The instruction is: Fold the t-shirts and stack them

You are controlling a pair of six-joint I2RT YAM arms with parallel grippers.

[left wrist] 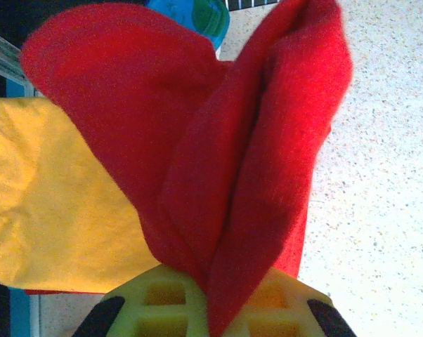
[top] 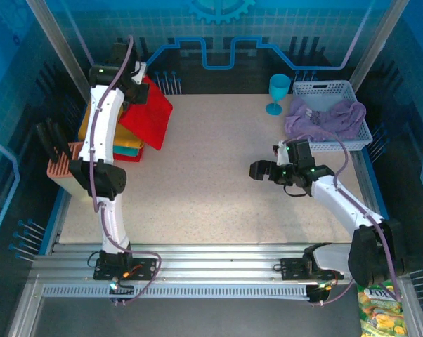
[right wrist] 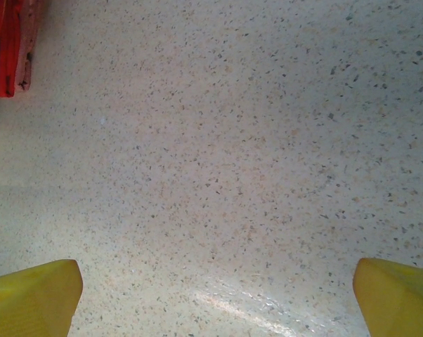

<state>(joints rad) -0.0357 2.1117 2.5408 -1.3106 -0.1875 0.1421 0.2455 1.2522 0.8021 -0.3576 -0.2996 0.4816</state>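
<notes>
- Left gripper is clamped on the bright red t-shirt, dangling it at the edge of the mustard-yellow shirt topping the far-left stack.
- Best move: shift over the stack, lower flat, square the edges, then release.
- Right gripper hangs wide, empty; lavender shirt lies in the basket.

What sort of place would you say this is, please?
Probably a robot lab work cell, not a home: a speckled table walled by blue panels, two arms bolted to a metal rail, and practice laundry, a pile of folded shirts and a basket with a lavender shirt draped over it.
</notes>
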